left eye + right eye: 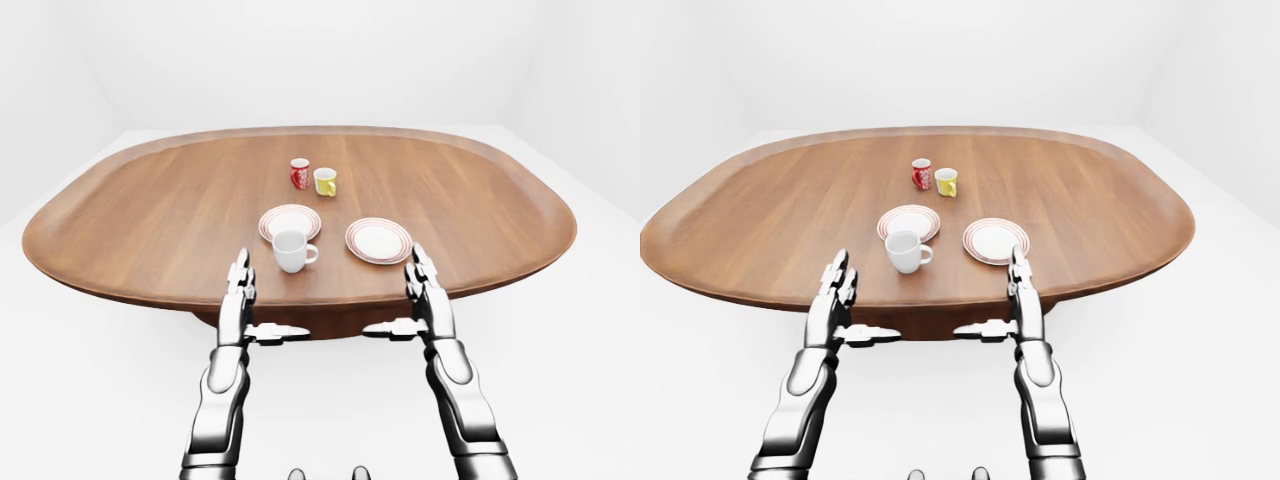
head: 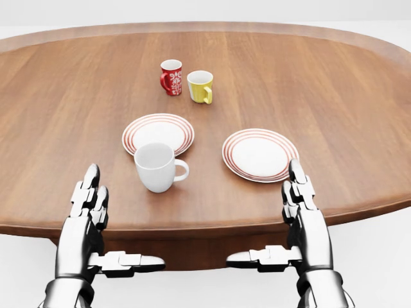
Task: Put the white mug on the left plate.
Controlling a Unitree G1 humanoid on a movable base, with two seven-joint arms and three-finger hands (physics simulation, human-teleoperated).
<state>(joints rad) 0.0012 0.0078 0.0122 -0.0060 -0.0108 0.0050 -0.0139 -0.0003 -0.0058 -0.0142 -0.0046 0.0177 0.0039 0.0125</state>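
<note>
Head view
white mug (image 2: pixel 155 166): upright on bench (image 2: pixel 64 109), handle to the right, just near of left plate (image 2: pixel 158 133), rim overlapping the plate's near edge in view; cannot tell if touching
right plate (image 2: pixel 260 154): red-ringed, right of the mug, apart from it
red mug (image 2: pixel 171 76): far side, just left of yellow mug (image 2: pixel 200 86)
my left hand (image 2: pixel 88 218): released, fingers straight, thumb pointing right, at near bench edge, left of the mug, grasping nothing
my right hand (image 2: pixel 303 215): released, fingers straight, thumb pointing left, fingertips near the right plate's near edge

Left-eye view
bench: oval, wood, white floor (image 1: pixel 90 400) around
hands: both at near edge, mug between them, nearer my left

Right-eye view
layout: same, both hands unclenched, empty
</note>
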